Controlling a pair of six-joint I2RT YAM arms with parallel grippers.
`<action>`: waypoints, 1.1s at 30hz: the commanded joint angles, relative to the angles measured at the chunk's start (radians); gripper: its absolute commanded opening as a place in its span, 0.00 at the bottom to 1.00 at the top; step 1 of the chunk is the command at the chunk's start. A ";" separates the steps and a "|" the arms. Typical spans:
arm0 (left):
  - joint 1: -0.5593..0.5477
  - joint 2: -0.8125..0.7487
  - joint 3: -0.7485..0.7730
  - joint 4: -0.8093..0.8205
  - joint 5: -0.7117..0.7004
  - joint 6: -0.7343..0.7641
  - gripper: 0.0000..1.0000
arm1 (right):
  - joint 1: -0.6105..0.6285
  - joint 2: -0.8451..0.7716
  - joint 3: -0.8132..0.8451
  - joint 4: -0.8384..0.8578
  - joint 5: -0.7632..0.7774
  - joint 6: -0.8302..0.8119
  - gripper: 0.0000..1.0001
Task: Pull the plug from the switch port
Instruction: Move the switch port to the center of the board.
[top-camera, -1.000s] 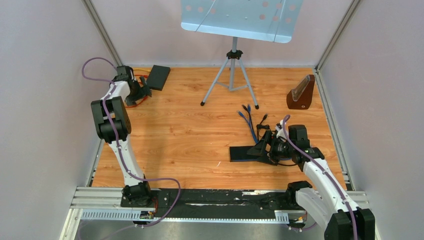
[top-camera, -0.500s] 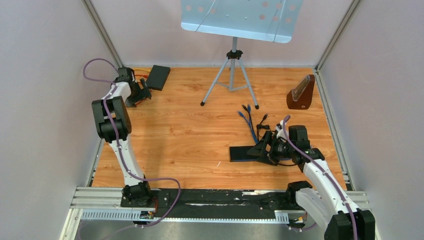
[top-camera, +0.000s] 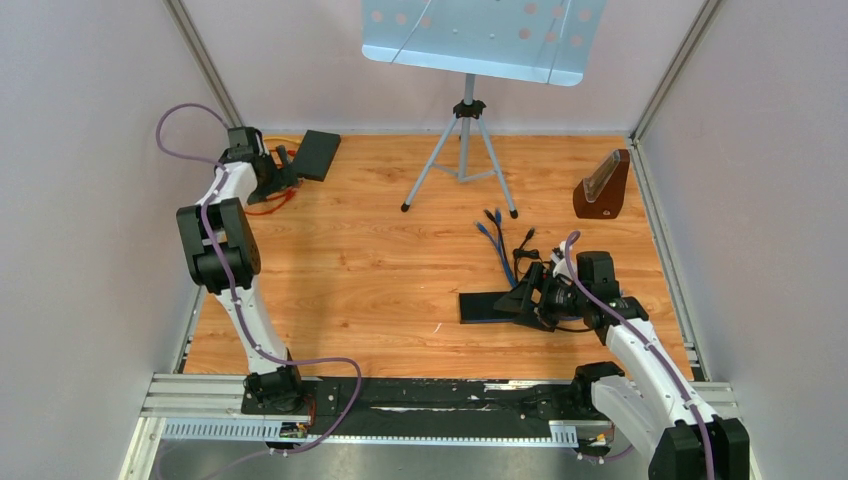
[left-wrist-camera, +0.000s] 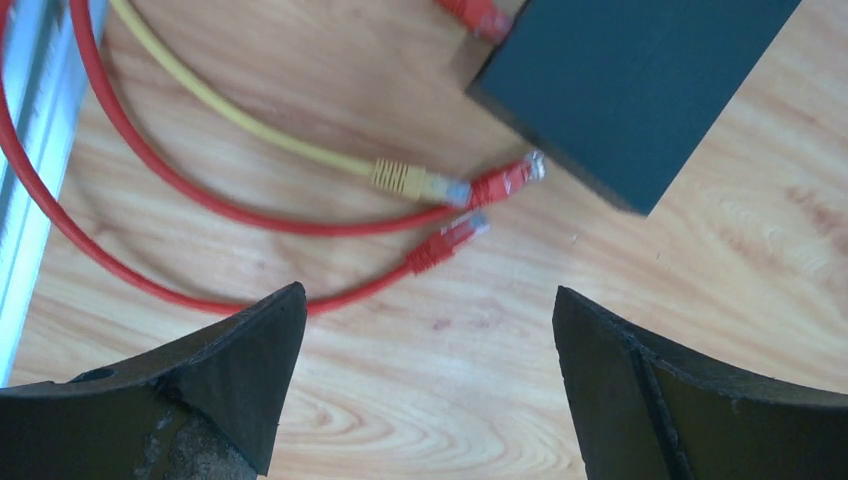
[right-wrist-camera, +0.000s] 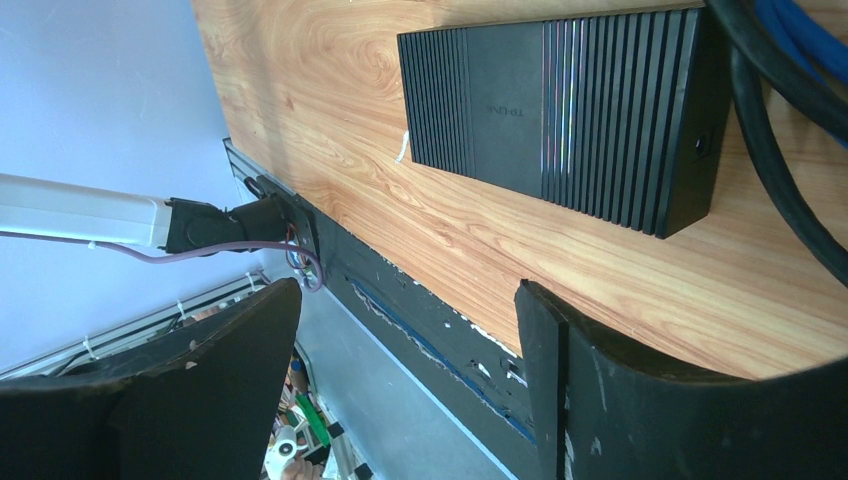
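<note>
At the upper left of the overhead view the left arm (top-camera: 218, 240) reaches toward a flat dark box (top-camera: 318, 153) lying on the wooden surface (top-camera: 380, 260). Its jaws stand wide open with nothing between them. In the left wrist view they hang above the bare wood, just below that box (left-wrist-camera: 630, 80), which fills the upper right of the frame. A red plug (left-wrist-camera: 478, 15) meets the box's side at the top edge; whether it sits in a port cannot be told. Three loose plugs lie near the box's lower corner: a yellow one (left-wrist-camera: 415, 182), a red one (left-wrist-camera: 505, 180) touching its tip, and another red one (left-wrist-camera: 445, 240) just below.

At the centre right the right arm (top-camera: 640, 350) holds its jaws open and empty beside a ribbed black box (right-wrist-camera: 560, 110). Black cable (right-wrist-camera: 770, 150) and blue cable (right-wrist-camera: 800, 30) run past that box's right end.
</note>
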 joint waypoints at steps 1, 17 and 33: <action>0.009 0.091 0.102 -0.084 -0.021 -0.012 1.00 | 0.005 0.005 -0.004 0.045 -0.019 0.003 0.79; 0.009 0.097 0.055 -0.211 -0.103 0.029 0.95 | 0.003 -0.013 -0.017 0.044 -0.036 0.006 0.78; -0.021 -0.059 -0.203 -0.202 -0.075 0.240 0.68 | 0.003 -0.090 -0.066 0.045 -0.054 0.017 0.78</action>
